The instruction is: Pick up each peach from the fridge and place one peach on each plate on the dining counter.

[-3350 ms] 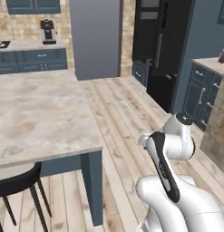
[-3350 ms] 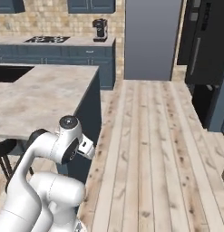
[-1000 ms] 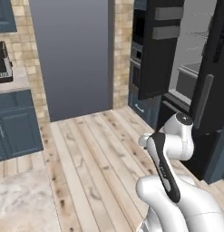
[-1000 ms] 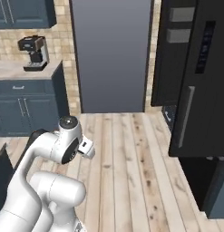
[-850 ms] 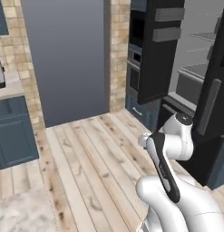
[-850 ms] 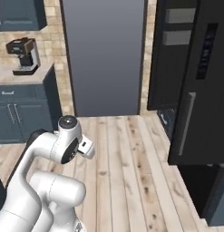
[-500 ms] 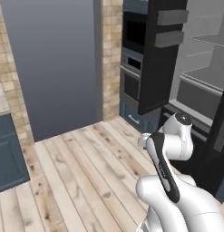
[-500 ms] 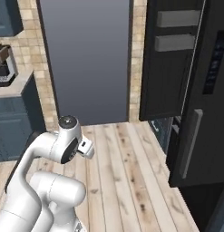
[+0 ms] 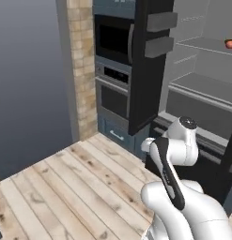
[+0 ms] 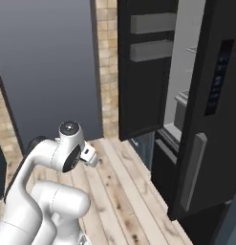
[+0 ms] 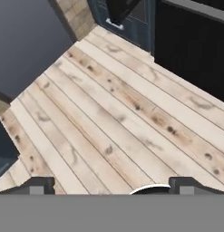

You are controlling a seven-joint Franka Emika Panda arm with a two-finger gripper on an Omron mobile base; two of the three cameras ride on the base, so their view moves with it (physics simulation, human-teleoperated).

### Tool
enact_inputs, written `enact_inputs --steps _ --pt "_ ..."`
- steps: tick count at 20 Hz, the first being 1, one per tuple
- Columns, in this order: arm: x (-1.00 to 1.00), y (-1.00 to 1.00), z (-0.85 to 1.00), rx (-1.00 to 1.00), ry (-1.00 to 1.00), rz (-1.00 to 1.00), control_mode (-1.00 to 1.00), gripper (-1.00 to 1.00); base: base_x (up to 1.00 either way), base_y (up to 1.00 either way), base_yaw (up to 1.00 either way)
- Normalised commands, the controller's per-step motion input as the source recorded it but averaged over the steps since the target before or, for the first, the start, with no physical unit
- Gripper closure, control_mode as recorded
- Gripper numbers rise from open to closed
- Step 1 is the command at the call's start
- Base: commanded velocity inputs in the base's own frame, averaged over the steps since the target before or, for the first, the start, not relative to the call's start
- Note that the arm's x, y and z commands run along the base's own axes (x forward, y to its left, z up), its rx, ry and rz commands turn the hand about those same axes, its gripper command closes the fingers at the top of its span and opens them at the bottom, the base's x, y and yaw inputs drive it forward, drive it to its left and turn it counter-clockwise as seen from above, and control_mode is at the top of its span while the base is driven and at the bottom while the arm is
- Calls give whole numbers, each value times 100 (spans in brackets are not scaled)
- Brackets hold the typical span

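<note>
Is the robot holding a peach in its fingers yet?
No, it holds nothing. In the hand view the fingers stand wide apart over bare wooden floor. One peach sits on a shelf in the open fridge.

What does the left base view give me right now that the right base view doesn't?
Left base view: a peach on an upper shelf inside the open fridge, plus the built-in ovens beside it. Right base view: the fridge's outer door face with its dark control panel and long handle. Both share the fridge door with its grey bins, the brick pillar, the wood floor and the folded arm.
</note>
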Motion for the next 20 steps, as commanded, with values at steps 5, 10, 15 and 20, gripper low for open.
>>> enact_inputs --steps 5,10,15,20 --pt "0 0 0 0 0 0 100 -100 81 -21 -42" --pt "0 0 0 0 0 0 100 -100 67 -14 -53" --pt "0 0 0 0 0 0 100 -100 66 0 -47" --pt "0 0 0 0 0 0 100 -100 61 0 -43"
